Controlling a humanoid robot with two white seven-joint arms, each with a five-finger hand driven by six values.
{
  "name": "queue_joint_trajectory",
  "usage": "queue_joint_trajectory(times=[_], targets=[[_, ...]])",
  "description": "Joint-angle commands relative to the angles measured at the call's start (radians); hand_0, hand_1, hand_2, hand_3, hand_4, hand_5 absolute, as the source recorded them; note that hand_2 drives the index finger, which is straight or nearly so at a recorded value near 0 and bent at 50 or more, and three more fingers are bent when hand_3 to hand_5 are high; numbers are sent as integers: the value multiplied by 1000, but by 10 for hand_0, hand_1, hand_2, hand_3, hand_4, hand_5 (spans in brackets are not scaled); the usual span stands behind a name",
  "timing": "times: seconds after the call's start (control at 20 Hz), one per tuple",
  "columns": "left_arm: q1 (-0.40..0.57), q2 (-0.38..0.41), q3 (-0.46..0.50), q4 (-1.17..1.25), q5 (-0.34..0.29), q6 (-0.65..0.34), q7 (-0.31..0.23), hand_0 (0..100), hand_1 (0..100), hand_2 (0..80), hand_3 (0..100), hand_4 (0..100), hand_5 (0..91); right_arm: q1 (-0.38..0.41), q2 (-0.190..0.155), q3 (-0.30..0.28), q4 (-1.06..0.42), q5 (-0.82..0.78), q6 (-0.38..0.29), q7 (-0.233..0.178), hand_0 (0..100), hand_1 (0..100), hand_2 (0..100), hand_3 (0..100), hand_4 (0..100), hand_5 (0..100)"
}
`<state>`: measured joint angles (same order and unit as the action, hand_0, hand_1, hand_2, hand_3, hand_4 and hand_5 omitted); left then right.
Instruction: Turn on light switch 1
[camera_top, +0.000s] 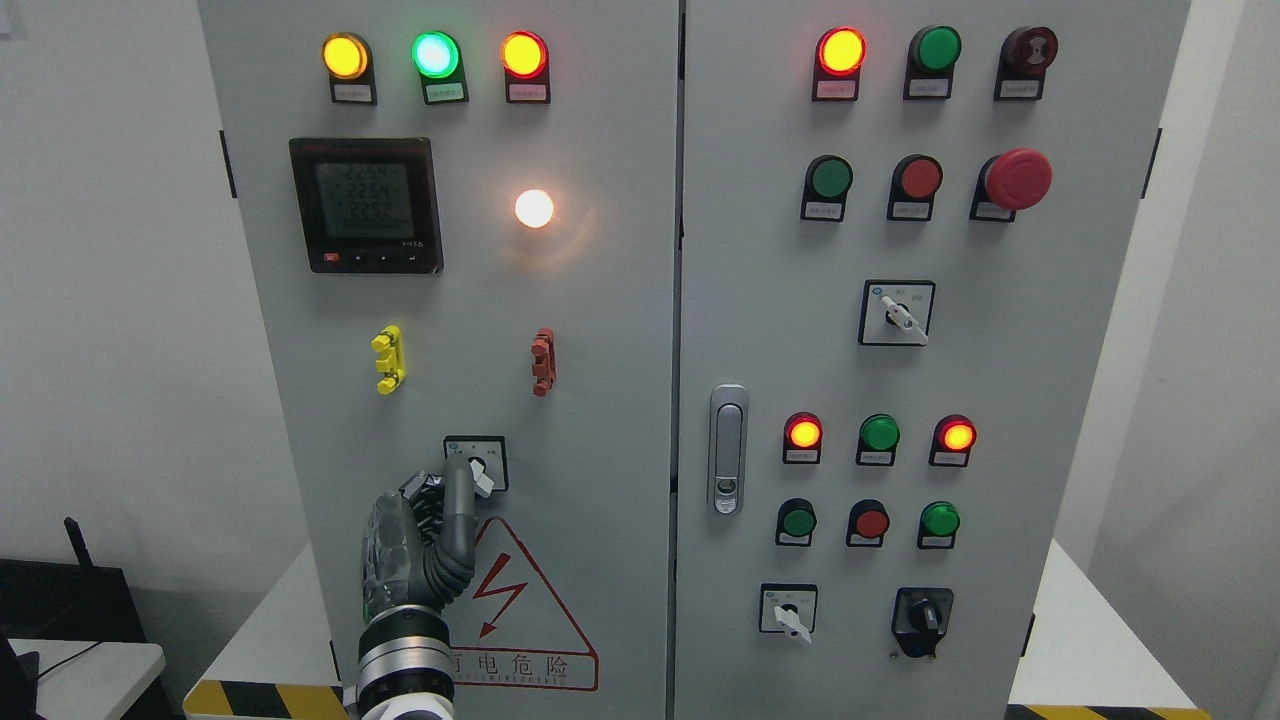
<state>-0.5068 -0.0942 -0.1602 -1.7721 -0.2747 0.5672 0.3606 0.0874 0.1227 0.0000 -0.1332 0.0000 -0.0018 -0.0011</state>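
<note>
Left hand (425, 545) is up at the rotary switch (476, 463) low on the left cabinet door (600, 330), one extended finger against its white knob; white lamp (534, 208) glows above, warning triangle (520, 600) just below the switch

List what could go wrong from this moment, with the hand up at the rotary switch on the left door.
1. The left hand meets the rotary switch with one extended finger, so it may slip off the small white knob.
2. The hand hides part of the knob, so its position is hard to confirm.
</note>
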Motion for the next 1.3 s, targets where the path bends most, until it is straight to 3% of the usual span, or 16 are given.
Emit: queue_joint_trajectory(times=[0.0, 0.25, 0.95, 1.1, 1.25], targets=[[1, 1, -1, -1, 0, -6, -9, 421, 111, 591, 816, 896, 875, 0, 0, 20, 0, -26, 0, 0, 120, 389, 0, 0, 0, 0], [4, 2, 1, -4, 0, -6, -9, 354, 156, 591, 815, 895, 875, 0, 0, 20, 0, -26, 0, 0, 120, 389, 0, 0, 0, 0], [74, 25, 19, -43, 0, -39, -9, 340, 153, 606, 833, 904, 876, 0, 0, 20, 0, -26, 0, 0, 120, 389, 0, 0, 0, 0], [111, 30, 45, -44, 2, -130, -11, 326, 157, 615, 851, 914, 876, 0, 0, 20, 0, -26, 0, 0, 120, 389, 0, 0, 0, 0], [178, 31, 80, -44, 2, -284, -58, 312, 160, 642, 884, 934, 879, 0, 0, 20, 0, -26, 0, 0, 120, 389, 0, 0, 0, 0]])
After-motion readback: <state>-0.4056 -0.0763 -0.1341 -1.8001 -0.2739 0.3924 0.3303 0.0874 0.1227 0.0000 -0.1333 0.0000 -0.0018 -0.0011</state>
